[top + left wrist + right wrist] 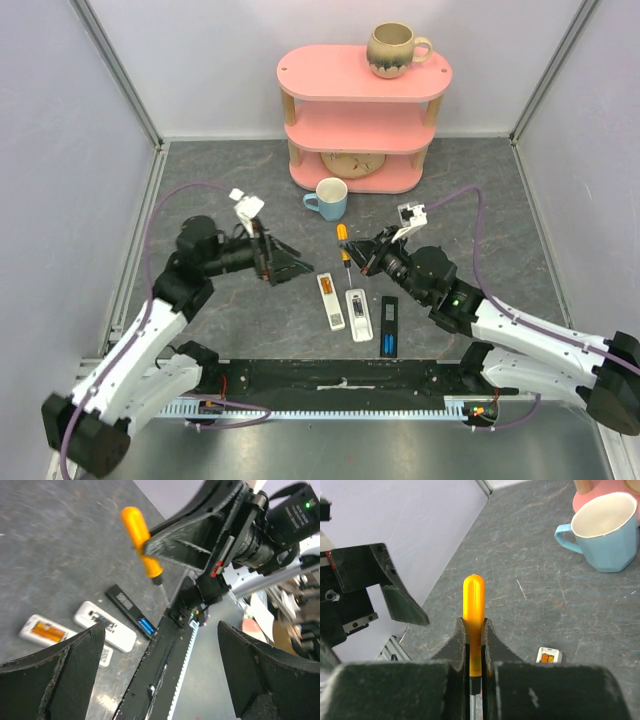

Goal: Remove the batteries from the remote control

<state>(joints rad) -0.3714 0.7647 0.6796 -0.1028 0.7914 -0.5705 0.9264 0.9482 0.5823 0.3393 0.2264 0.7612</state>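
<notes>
Three remotes lie side by side on the grey table. The left white remote [330,301] holds orange batteries [327,289] in its open compartment. In the middle white remote [358,315] something grey shows in the open bay. The black remote [389,326] has blue batteries [388,346] at its near end. My right gripper [474,630] is shut on the orange handle of a screwdriver [473,605], held just above and behind the remotes [342,240]. To the left of the remotes, my left gripper [275,262] hangs open and holds nothing.
A blue mug [328,198] stands behind the screwdriver. The pink three-tier shelf [362,75] at the back carries a beige mug [394,50]. The black base rail [340,378] runs along the near edge. Grey walls close in both sides.
</notes>
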